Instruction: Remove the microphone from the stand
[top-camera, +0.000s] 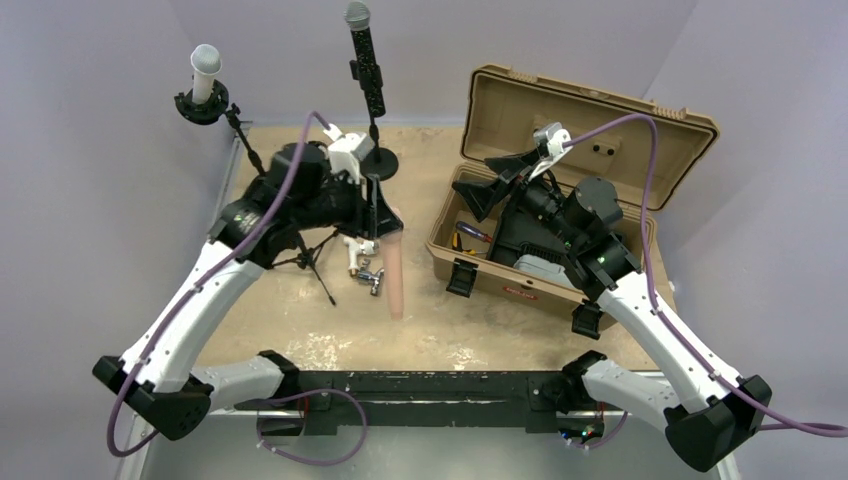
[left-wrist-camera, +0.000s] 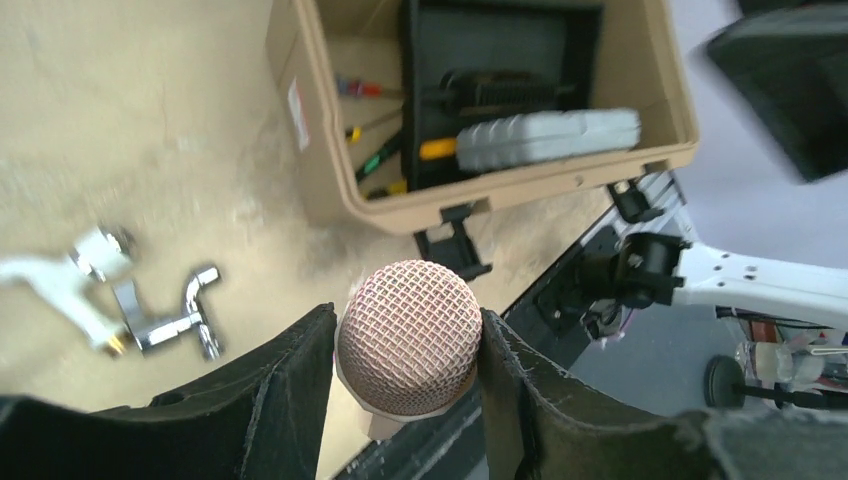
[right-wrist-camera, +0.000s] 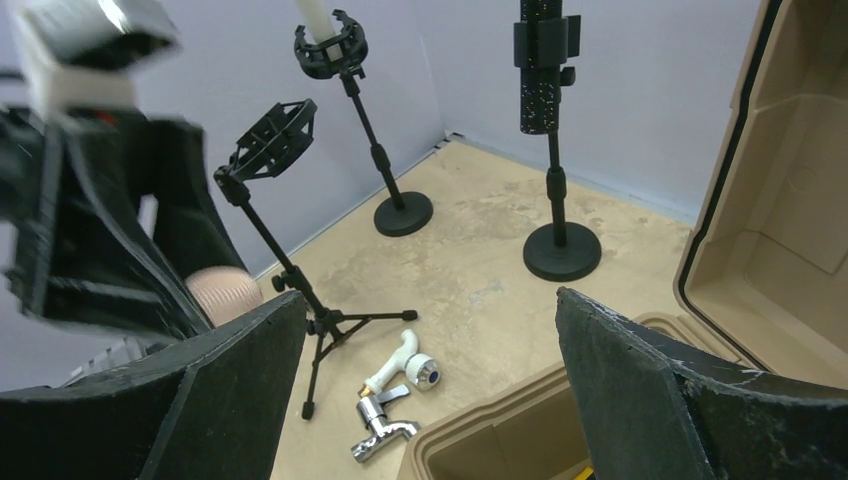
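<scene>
Between left gripper (left-wrist-camera: 406, 325) fingers: microphone (left-wrist-camera: 408, 345), clamped by its mesh head, jaws partway closed on it.
Stand: tripod stand (right-wrist-camera: 272, 145) beside it, mount empty, microphone apart from it.
Long axis: roughly upright, head up, handle hanging toward the table (top-camera: 450, 325).
Nearer arm: left.
Right gripper (right-wrist-camera: 428, 300): wide, empty, over the case (top-camera: 590, 112).

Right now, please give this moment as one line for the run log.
left gripper: shut on pink mic | tripod stand: mount empty | right gripper: open, above case | step: mic off stand
</scene>
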